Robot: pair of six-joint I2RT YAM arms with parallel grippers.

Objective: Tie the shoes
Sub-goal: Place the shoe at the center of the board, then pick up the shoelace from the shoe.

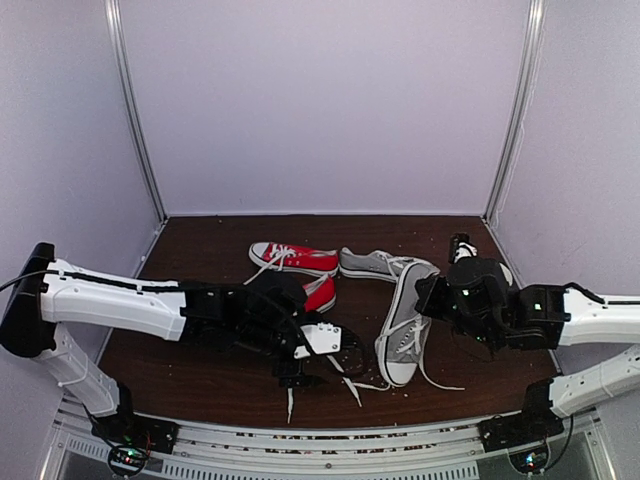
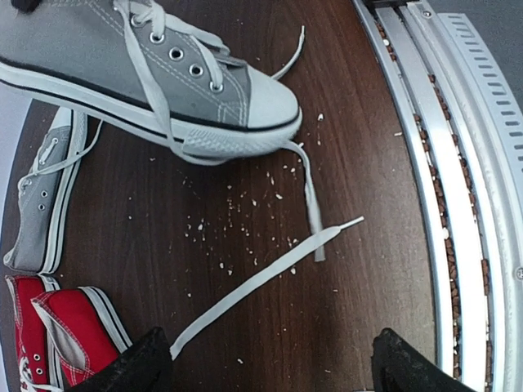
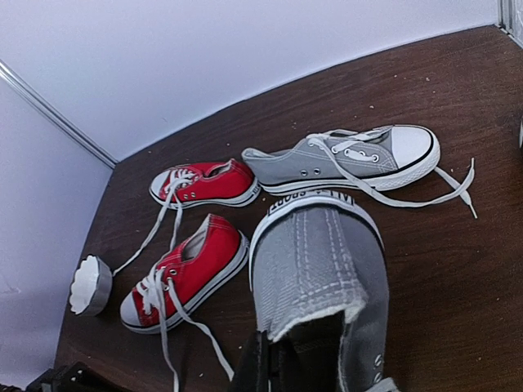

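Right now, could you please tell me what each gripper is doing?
Left gripper: open, holding nothing.
Right gripper: shut on the heel of the grey canvas sneaker.

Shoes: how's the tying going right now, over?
Left gripper open over a loose lace. Right gripper shut on near grey shoe at its heel. Other grey shoe untied too. Red shoes close by, not blocking.

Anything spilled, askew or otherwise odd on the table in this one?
Pale crumbs are scattered over the table beside the toe of the near grey shoe, like spilled debris. Untied laces trail loose across them. Nothing looks damaged.
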